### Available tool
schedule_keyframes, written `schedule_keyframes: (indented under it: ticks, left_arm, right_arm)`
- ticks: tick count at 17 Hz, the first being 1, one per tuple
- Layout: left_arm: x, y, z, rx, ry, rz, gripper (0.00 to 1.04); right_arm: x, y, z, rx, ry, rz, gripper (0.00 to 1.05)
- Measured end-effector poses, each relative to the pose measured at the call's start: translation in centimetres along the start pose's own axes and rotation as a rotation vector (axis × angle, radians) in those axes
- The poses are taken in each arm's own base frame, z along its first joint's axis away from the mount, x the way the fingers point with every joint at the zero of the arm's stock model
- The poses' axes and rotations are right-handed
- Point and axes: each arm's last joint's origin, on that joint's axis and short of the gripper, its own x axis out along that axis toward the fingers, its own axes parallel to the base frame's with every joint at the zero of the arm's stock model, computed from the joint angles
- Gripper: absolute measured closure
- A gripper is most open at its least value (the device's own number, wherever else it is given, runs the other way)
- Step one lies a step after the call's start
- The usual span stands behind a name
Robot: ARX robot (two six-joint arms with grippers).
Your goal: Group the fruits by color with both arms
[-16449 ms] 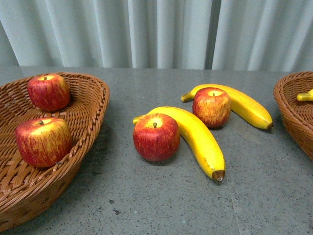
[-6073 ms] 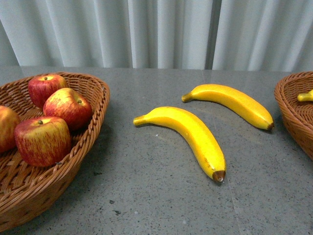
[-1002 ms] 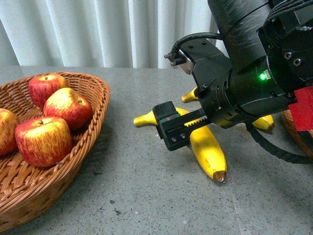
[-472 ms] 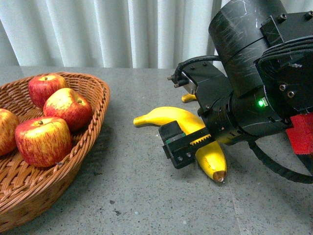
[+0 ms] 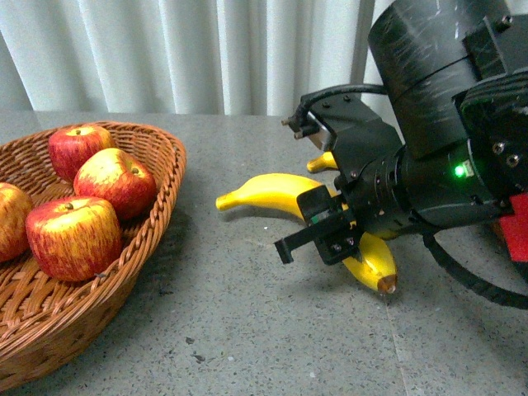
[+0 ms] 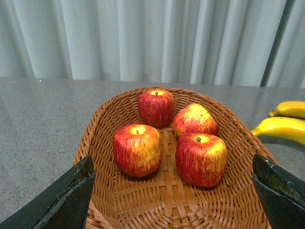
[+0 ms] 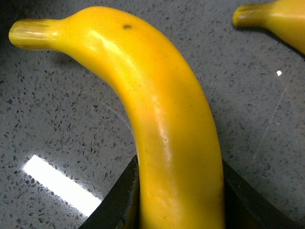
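Front: right gripper clamped around near banana, mid-table; second banana behind.
Left wrist: left gripper spread wide before basket holding four apples.
Right wrist: fingers pinch the banana's flanks.

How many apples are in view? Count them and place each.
4, all in the wicker basket: the far apple, the tilted apple beside it, the near apple, and the leftmost apple. The right arm hides some table, so more are possible.
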Motion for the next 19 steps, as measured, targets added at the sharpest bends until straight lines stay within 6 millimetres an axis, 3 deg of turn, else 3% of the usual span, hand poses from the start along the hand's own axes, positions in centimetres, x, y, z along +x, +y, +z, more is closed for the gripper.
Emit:
schedule_keyframes:
  ticks: [5, 7, 10, 14, 17, 19]
  left_arm:
    - [0.0, 0.0, 0.0, 0.0, 0.0, 0.0, 0.07]
    - [0.0, 0.0, 0.0, 0.0, 0.0, 0.0, 0.07]
    - [0.0, 0.0, 0.0, 0.0, 0.0, 0.0, 0.07]
    - [0.0, 0.0, 0.0, 0.0, 0.0, 0.0, 0.07]
    - [0.0, 0.0, 0.0, 0.0, 0.0, 0.0, 0.07]
    - [0.0, 0.0, 0.0, 0.0, 0.0, 0.0, 0.07]
  right_arm:
    - [-3.7, -3.7, 2.7, 0.123, -0.175, 0.02, 0.7]
    - [-6.7, -6.5, 3.9, 0.19, -0.31, 0.017, 0.7]
    - [-9.4, -10.6, 3.4, 0.259, -0.386, -0.027, 0.7]
    - [-11.7, -17.1, -0.4, 0.321, -0.375, -0.189, 0.7]
    - [-14.1, -20.4, -4.0, 0.305, -0.336, -0.323, 0.7]
    - [-16.0, -20.8, -6.7, 0.278, -0.307, -0.376, 0.7]
